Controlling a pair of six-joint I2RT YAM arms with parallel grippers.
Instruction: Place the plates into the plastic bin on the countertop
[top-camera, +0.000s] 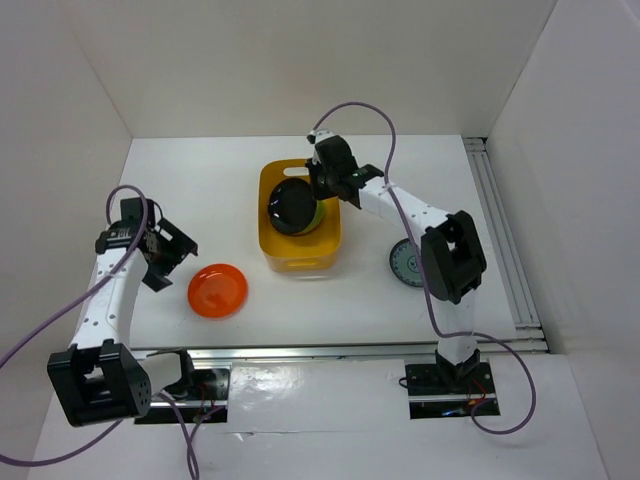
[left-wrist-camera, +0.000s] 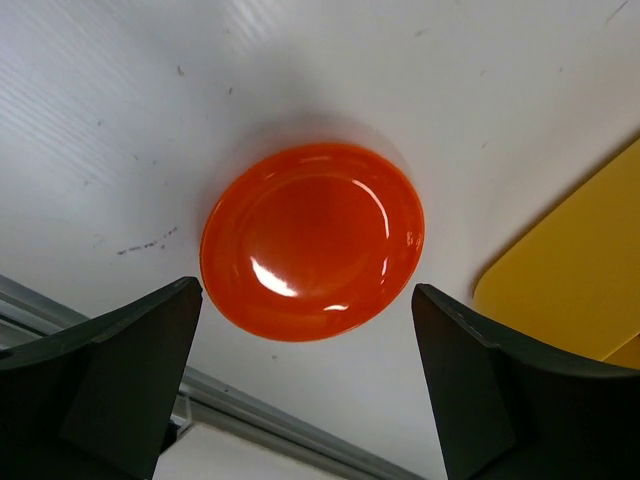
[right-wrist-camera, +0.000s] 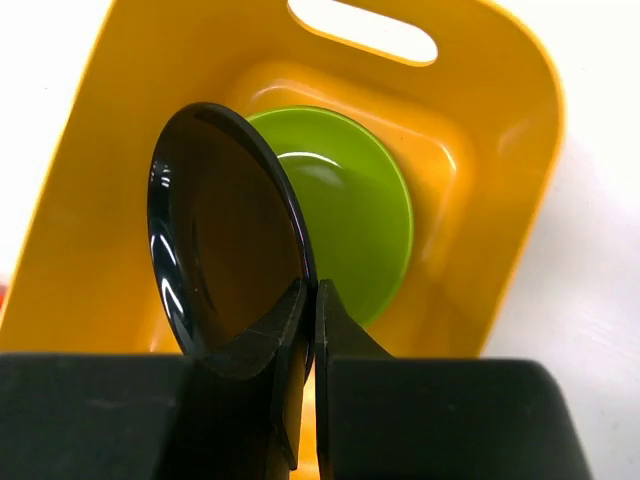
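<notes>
Over yellow bin (right-wrist-camera: 95, 160), glossy black plate (right-wrist-camera: 225, 250) tilts.

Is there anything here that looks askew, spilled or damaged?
Only the black plate stands out: it is on edge, pinched at its rim by the right end effector over the yellow bin, above a green plate lying flat. No spill or damage shows.
</notes>
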